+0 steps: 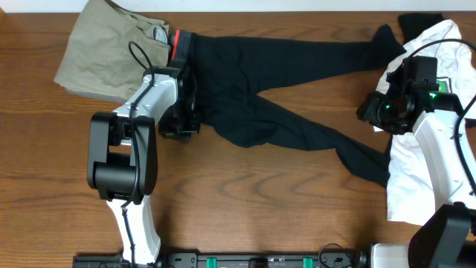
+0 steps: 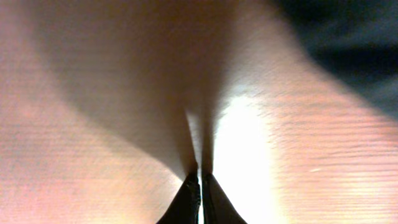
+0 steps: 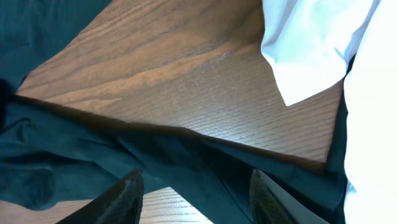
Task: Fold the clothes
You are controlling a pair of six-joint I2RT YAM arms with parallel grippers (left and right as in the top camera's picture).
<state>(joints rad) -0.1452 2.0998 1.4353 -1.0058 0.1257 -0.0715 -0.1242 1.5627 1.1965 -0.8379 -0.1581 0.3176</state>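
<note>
The brown wooden bench (image 1: 245, 208) shows a flowing grain under a smooth satin finish that catches the light in the left wrist view. The long, thin black cloth trousers (image 1: 245, 82) look soft and matt with fine wrinkles, the khaki-beige cloth trousers (image 1: 104, 52) a stiffer, creased weave, and the white cloth T-shirt (image 1: 401, 179) smooth and matt. The robot arms' white casings (image 1: 152, 97) look like smooth, faintly glossy plastic, and their black joint housings (image 1: 119, 160) look duller.

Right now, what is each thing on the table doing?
black trousers: spread out, not folded
khaki trousers: folded in a flat stack
white T-shirt: lying rumpled
left gripper: shut, nothing seen in it
right gripper: open above the bare table
</note>
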